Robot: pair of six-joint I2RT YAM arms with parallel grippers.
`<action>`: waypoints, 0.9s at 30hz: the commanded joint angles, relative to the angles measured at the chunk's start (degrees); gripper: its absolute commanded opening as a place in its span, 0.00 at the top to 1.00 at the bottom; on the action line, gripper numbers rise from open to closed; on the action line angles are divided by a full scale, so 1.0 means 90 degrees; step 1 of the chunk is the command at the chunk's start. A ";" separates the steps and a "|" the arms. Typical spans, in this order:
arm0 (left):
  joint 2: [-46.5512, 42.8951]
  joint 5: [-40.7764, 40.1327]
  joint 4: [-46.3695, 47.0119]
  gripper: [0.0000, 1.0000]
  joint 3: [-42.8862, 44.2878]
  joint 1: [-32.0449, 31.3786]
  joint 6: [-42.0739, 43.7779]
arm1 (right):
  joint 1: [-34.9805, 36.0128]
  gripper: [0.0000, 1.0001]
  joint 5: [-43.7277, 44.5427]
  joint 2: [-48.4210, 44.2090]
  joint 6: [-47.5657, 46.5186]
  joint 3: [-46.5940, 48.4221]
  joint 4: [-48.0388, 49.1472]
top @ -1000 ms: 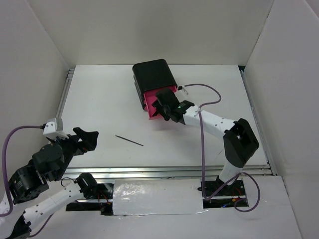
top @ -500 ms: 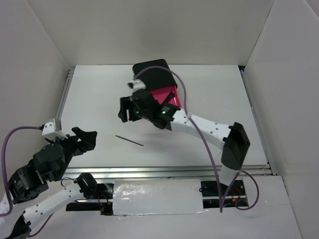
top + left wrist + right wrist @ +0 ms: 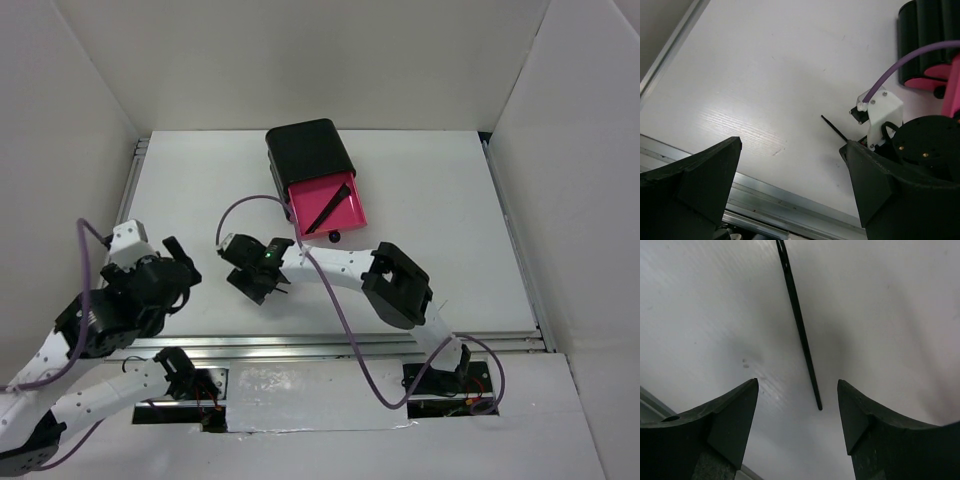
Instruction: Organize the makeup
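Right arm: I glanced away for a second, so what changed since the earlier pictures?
The right gripper swung from the pink drawer left and toward the near edge; it now hangs open over the thin black brush. The left gripper shifted slightly and is open. The brush, the black chest and its open drawer stayed put.

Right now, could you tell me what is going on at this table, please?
The right gripper hangs close over a thin black brush lying flat on the table. Its fingers are open on either side of the brush and not gripping it yet. The left gripper is open and empty, off to the left. At the back, the black chest has its pink drawer pulled out, with one slim black item lying in it.
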 commanded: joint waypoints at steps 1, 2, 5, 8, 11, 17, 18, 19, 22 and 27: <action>0.0250 -0.0278 -0.0313 0.01 0.0230 0.0158 -0.0323 | -0.0049 0.28 0.0060 0.0241 -0.0607 0.0816 -0.0069; 0.0230 -0.0278 -0.0284 0.01 0.0221 0.0217 -0.0284 | -0.0049 0.28 0.0001 0.0358 -0.0667 0.0934 -0.0127; 0.0026 -0.0288 -0.0197 0.01 0.0172 0.0441 -0.0226 | -0.0087 0.30 -0.0175 0.0759 -0.0853 0.1383 -0.0235; -0.0189 -0.0219 -0.0040 0.01 0.0113 0.0510 -0.0089 | -0.0204 0.31 -0.0487 0.1130 -0.0902 0.1891 -0.0372; -0.0287 -0.0258 -0.0118 0.01 0.0123 0.0540 -0.0167 | -0.0409 0.33 -0.1101 0.1559 -0.0853 0.2622 -0.0645; -0.0463 -0.0141 0.0144 0.01 0.0045 0.0559 0.0125 | -0.0498 0.44 -0.1220 0.1902 -0.0844 0.2946 -0.0704; -0.0483 -0.0083 0.0204 0.00 0.0006 0.0559 0.0184 | -0.0517 0.49 -0.1269 0.1941 -0.0843 0.2966 -0.0723; -0.0531 -0.0063 0.0291 0.01 -0.0014 0.0559 0.0233 | -0.0527 0.52 -0.1424 0.1999 -0.0843 0.2995 -0.0733; -0.0590 -0.0043 0.0312 0.01 -0.0033 0.0559 0.0263 | -0.0527 0.58 -0.1581 0.2107 -0.0843 0.3035 -0.0831; -0.0688 -0.0043 0.0341 0.01 -0.0043 0.0569 0.0292 | -0.0527 0.59 -0.1873 0.2215 -0.0882 0.3054 -0.1016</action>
